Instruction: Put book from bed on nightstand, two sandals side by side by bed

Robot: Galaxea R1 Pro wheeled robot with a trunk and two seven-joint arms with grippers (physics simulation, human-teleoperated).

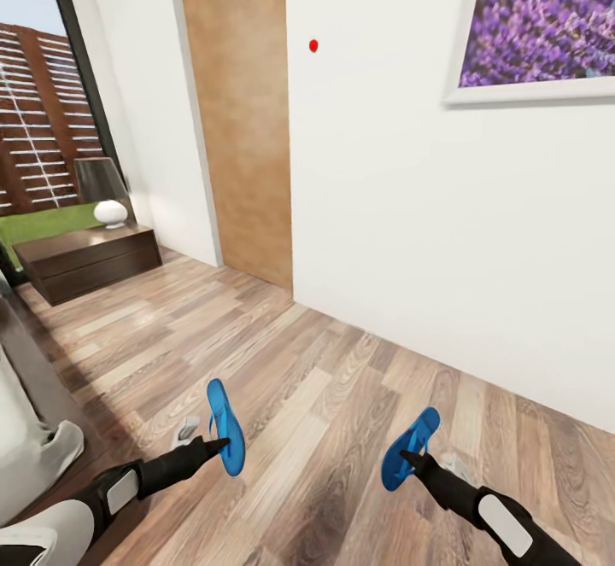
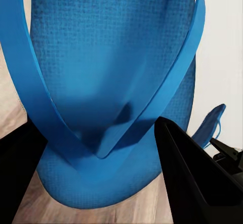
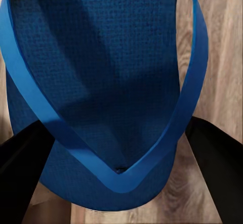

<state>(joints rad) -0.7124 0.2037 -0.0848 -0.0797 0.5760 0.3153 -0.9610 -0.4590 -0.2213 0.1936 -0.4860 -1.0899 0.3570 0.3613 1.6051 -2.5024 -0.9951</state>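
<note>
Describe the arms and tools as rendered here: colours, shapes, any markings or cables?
Both arms are matte black with glossy white panels near the wrists, and each narrows toward its tool. The left tool and right tool end in slim, pointed black fingers. Up close, a left finger is a flat-sided, wedge-shaped black bar; a right finger looks equally plain and dark. No cables, logos or markings are visible.

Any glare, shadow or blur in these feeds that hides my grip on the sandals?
Head view: even light, no glare, wood floor sharp; both claws read clearly, left claw on the left sandal, right claw on the right sandal. Left wrist view: sole in focus, dark shadow where the straps meet. Right wrist view: shadow darkens the upper sole; fingers are black blurs at the edges.
</note>
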